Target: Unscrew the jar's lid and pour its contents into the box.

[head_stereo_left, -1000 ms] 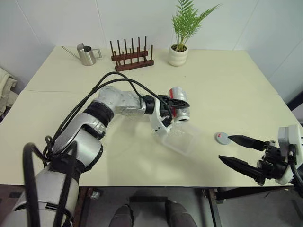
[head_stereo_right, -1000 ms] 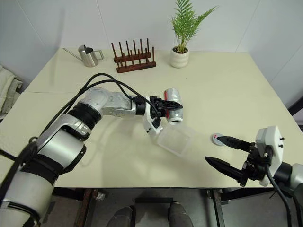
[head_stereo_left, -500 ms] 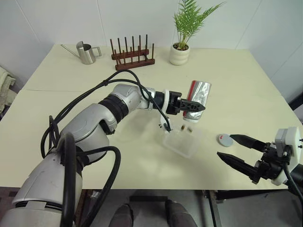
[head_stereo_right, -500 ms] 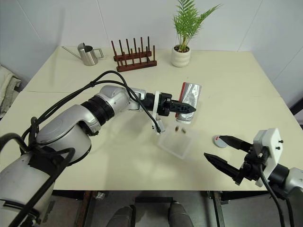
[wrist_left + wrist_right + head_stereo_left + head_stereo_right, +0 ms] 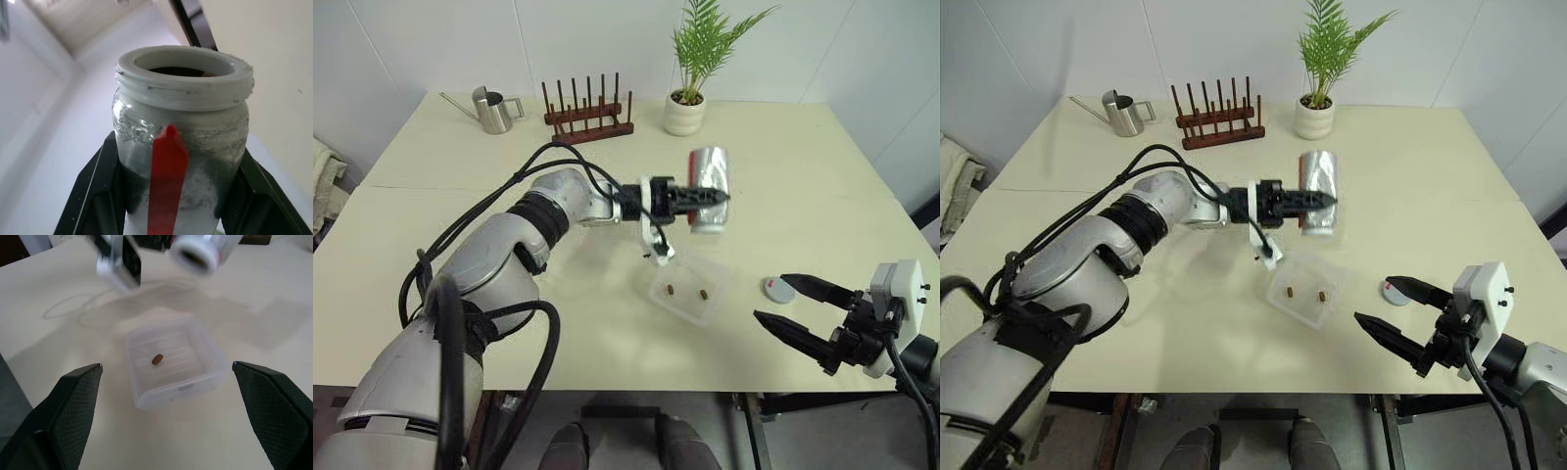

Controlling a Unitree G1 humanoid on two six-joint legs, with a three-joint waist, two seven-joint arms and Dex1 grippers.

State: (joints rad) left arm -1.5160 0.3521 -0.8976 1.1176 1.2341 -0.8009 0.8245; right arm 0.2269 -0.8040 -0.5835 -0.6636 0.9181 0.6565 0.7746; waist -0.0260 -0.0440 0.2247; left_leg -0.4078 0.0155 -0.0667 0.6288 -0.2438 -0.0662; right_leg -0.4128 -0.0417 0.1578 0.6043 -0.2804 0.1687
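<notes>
My left gripper (image 5: 710, 197) is clamped on the jar (image 5: 710, 176), one black finger on either side of its body, as the left wrist view shows (image 5: 182, 147) with the red strip facing the camera and the threaded white mouth uncapped. I hold the jar up off the table (image 5: 803, 157), above and just behind the box (image 5: 688, 291), with its open mouth turned toward my side of the table. The box sits on the table between my two arms, and in the head views I can make out two small dark brown pieces of the contents (image 5: 673, 289) lying on its floor, apart from each other; the right wrist view catches one such piece (image 5: 157, 359) near the middle of the ribbed bottom. My right gripper (image 5: 781, 300) hangs near the table's front right edge with its two fingers spread wide and nothing between them, aimed toward the box but well short of it. The lid (image 5: 775, 288) lies flat on the table just beside the upper finger of that gripper, to the right of the box; I cannot tell if they touch. Along the far edge stand a steel watering can (image 5: 490, 111), a wooden peg rack (image 5: 586, 117) and a potted plant (image 5: 690, 83).
</notes>
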